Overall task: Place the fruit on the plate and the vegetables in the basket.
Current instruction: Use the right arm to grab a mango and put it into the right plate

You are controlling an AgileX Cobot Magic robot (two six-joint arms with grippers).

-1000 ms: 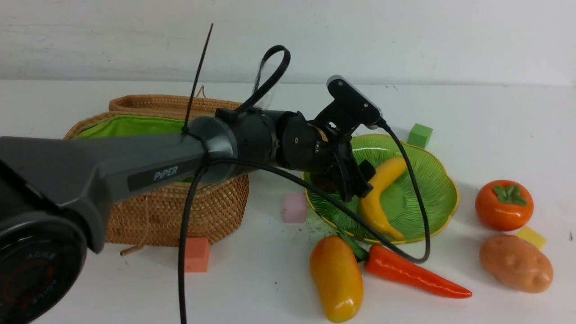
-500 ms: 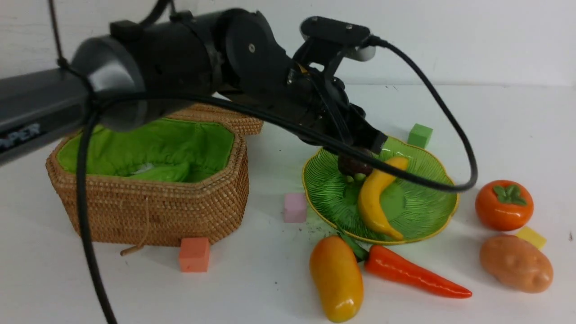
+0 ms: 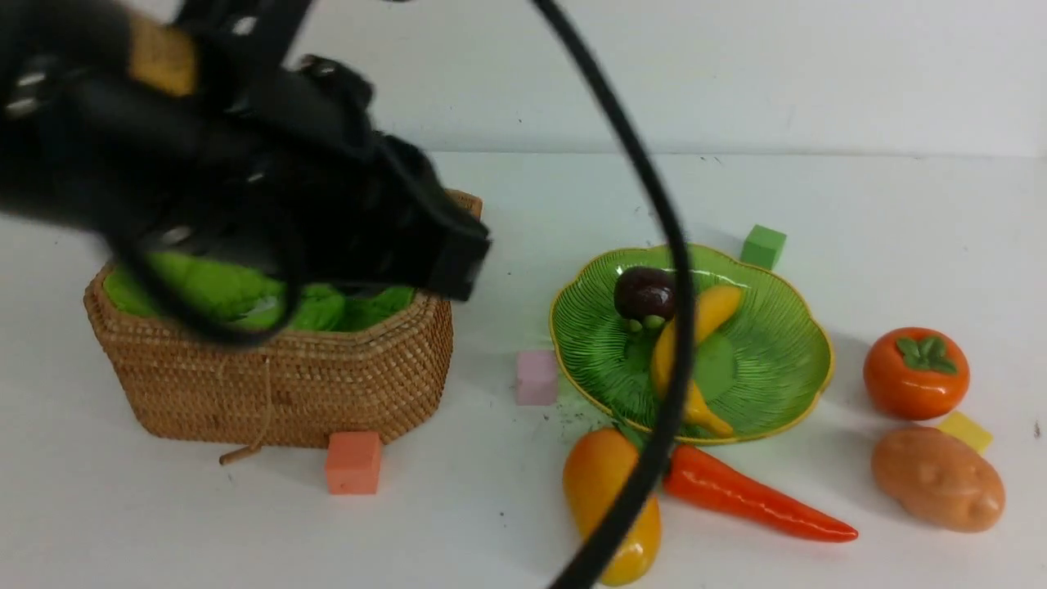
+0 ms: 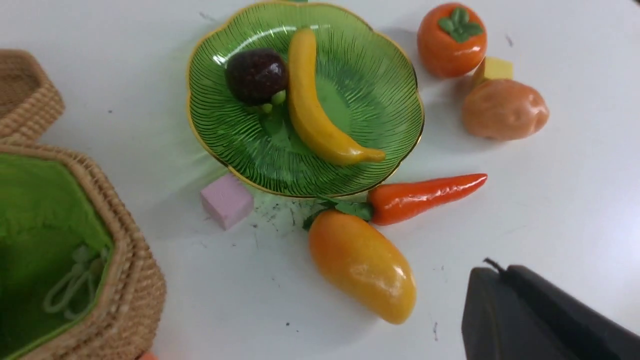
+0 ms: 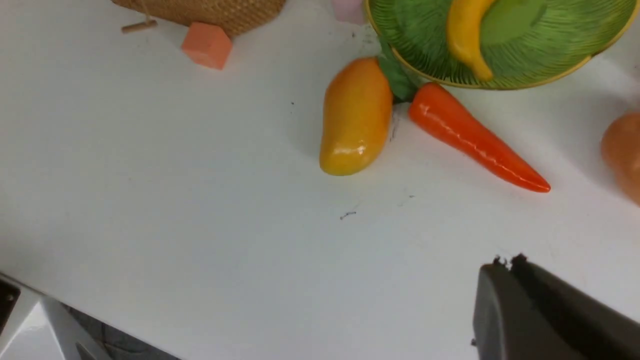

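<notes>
The plate holds two fruits: the banana lies along its middle and the mangosteen sits touching it, green top tipped toward the plate's centre. The basket stands open well to the plate's left, its lid down on the table behind it. Inside, the left wrist view shows the green lining and a pale loop of cord; the rest of the inside is hidden (the front view is blocked by the arm), so I cannot tell what lies in it.

On the table, the mango and carrot lie just in front of the plate, the carrot's green stub touching the mango and reaching the plate's rim. The persimmon and potato sit right of the plate, a yellow cube between them. A pink cube lies just beside the plate's left rim, an orange cube against the basket's front, a green cube behind the plate.

The left claw hangs blurred above the basket's right end; it is shut. Of the right claw only one dark finger shows over bare table, near the mango and carrot; whether it is released or clenched I cannot tell.
</notes>
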